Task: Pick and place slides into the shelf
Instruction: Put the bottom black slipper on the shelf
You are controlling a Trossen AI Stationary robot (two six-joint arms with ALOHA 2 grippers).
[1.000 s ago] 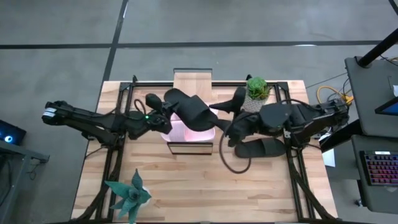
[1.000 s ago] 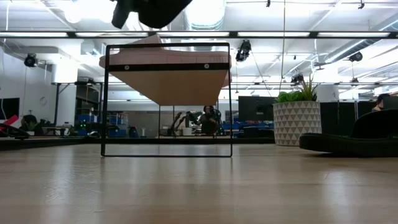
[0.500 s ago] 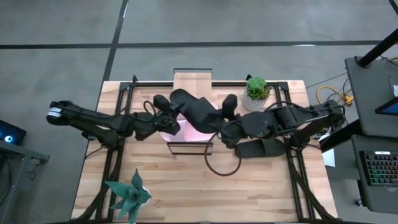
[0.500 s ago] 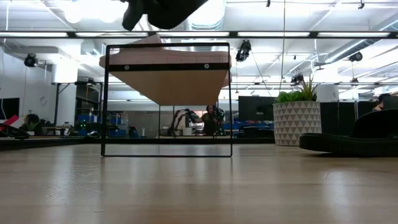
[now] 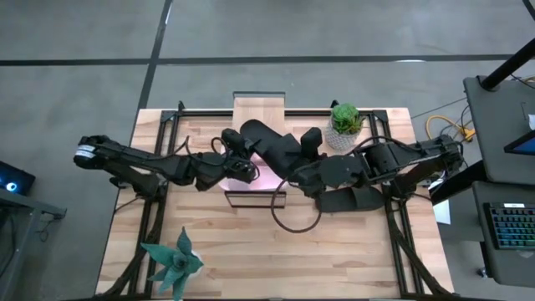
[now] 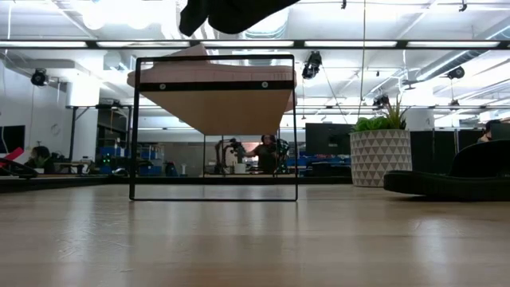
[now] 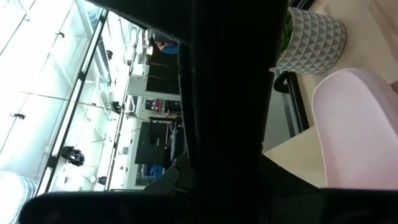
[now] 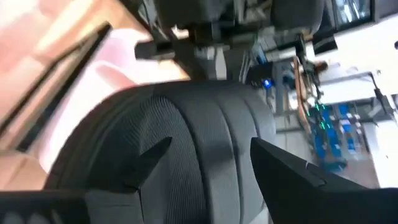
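Observation:
A black slide (image 5: 269,146) hangs in the air above the shelf (image 5: 257,109), with my left gripper (image 5: 240,164) shut on it; in the low view this slide (image 6: 231,12) is above the shelf's top rail (image 6: 213,60). Pink slides (image 5: 261,177) lie on the shelf's plank. My right gripper (image 5: 299,171) is open at the slide's right side, and its fingertips (image 8: 152,155) stand before the wide strap (image 8: 193,137). A second black slide (image 5: 351,199) rests sole-down on the table at the right. My left gripper holds the black slide at its end toward the table's left (image 5: 249,155), coming in level from the left. The slide itself (image 7: 230,106) covers the middle of the left wrist view and hides the place of contact. The slide is lifted clear of the shelf and the pink slides. Whether my right gripper touches the strap, I cannot tell.
A potted plant (image 5: 345,125) stands at the far right beside the shelf. A teal plant (image 5: 171,261) is at the near left corner. A black cable loop (image 5: 294,219) hangs below my right arm over the table's middle.
My left gripper has gone toward the table's right, carrying the black slide farther over the shelf, still clear of it. My right gripper has tipped downward and sunk a little toward the slide.

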